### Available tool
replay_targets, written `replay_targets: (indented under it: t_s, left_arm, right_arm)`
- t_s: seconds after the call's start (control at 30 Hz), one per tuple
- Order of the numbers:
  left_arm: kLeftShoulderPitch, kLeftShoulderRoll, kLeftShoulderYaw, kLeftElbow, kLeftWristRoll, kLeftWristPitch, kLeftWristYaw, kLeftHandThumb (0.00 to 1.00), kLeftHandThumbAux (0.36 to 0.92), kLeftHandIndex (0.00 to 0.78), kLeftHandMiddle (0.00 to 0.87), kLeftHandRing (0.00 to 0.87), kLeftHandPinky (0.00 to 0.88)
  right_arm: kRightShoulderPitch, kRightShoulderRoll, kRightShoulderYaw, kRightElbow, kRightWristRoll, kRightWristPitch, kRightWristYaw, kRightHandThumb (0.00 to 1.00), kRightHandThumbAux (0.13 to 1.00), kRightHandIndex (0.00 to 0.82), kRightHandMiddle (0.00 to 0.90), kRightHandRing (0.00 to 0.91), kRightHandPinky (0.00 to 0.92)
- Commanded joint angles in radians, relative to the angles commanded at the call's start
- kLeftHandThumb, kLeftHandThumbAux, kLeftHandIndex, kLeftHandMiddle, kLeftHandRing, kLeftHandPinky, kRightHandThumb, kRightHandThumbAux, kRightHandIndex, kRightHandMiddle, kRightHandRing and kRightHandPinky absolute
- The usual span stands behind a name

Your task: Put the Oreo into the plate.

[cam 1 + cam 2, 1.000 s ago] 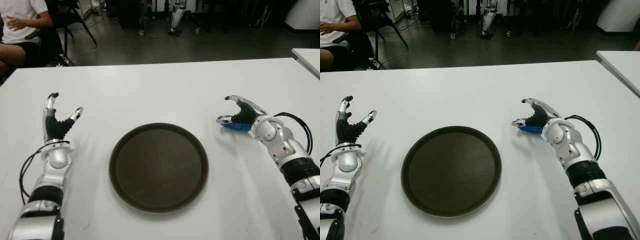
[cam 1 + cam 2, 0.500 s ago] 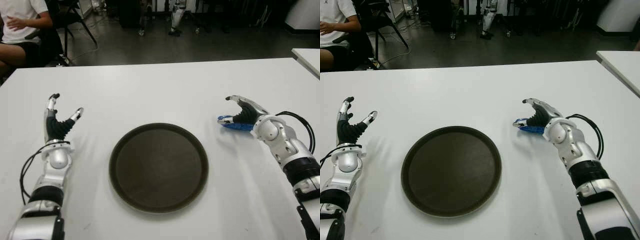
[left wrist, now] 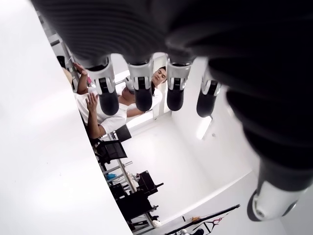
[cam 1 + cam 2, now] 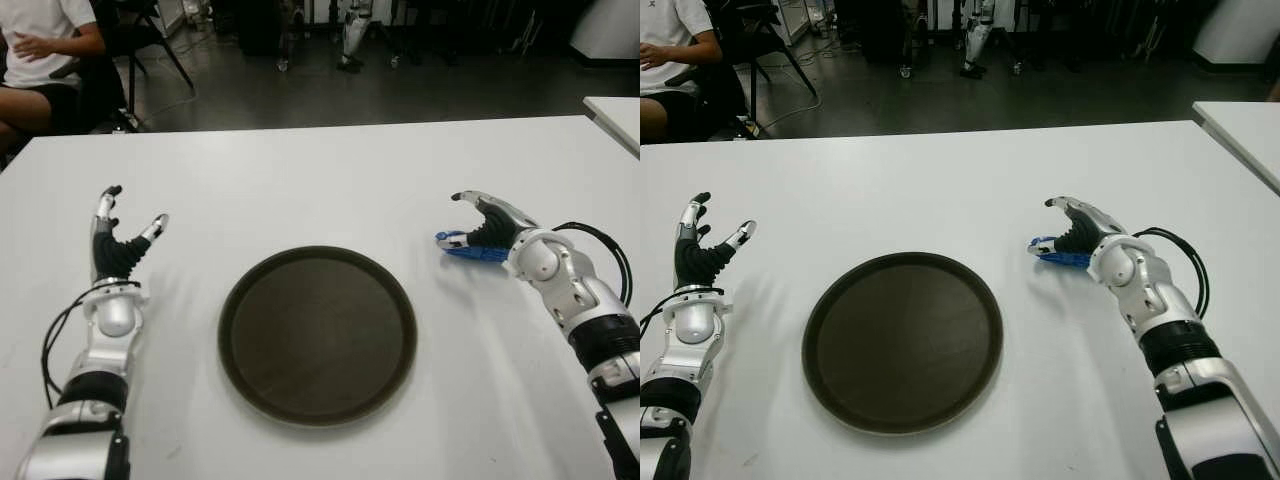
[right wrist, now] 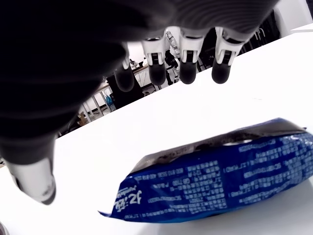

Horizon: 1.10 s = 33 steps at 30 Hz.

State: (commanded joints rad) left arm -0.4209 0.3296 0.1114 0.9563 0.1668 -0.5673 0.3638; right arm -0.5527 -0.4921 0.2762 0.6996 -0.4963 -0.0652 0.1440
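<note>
A blue Oreo packet (image 4: 470, 249) lies flat on the white table (image 4: 330, 180), to the right of a round dark brown plate (image 4: 317, 335) that holds nothing. My right hand (image 4: 462, 222) arches over the packet, open; in the right wrist view its fingers (image 5: 188, 68) hang above the packet (image 5: 220, 181) without touching it, and the thumb (image 5: 34, 181) stands off to one side. My left hand (image 4: 133, 208) shows to the left of the plate, fingers spread and pointing up, holding nothing.
A person (image 4: 40, 50) sits beyond the table's far left corner, beside dark chairs. A second white table (image 4: 615, 110) shows at the far right. Bare tabletop lies between the packet and the plate.
My right forearm has drifted slightly to the right, the hand staying over the packet. The packet, the plate and my left hand have not moved.
</note>
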Motion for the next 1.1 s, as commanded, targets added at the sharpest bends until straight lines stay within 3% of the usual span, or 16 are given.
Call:
replay_targets:
  t_s: [0.4, 0.7, 1.1]
  left_arm:
    - [0.004, 0.007, -0.007, -0.015, 0.027, 0.023, 0.008, 0.0, 0.635, 0.021, 0.015, 0.006, 0.0]
    - [0.0, -0.007, 0.016, -0.008, -0.007, 0.037, 0.0, 0.0, 0.643, 0.024, 0.023, 0.006, 0.0]
    - [-0.002, 0.011, -0.004, 0.013, 0.046, 0.035, 0.053, 0.0, 0.646, 0.02, 0.014, 0.003, 0.0]
  right_arm:
    - [0.008, -0.04, 0.025, -0.026, -0.039, 0.021, 0.051, 0.081, 0.562, 0.0, 0.0, 0.0, 0.006]
    - [0.005, -0.048, 0.041, -0.019, -0.055, 0.034, 0.074, 0.12, 0.559, 0.0, 0.0, 0.0, 0.034]
    - [0.003, -0.063, 0.073, -0.021, -0.065, 0.036, 0.138, 0.073, 0.54, 0.0, 0.0, 0.001, 0.035]
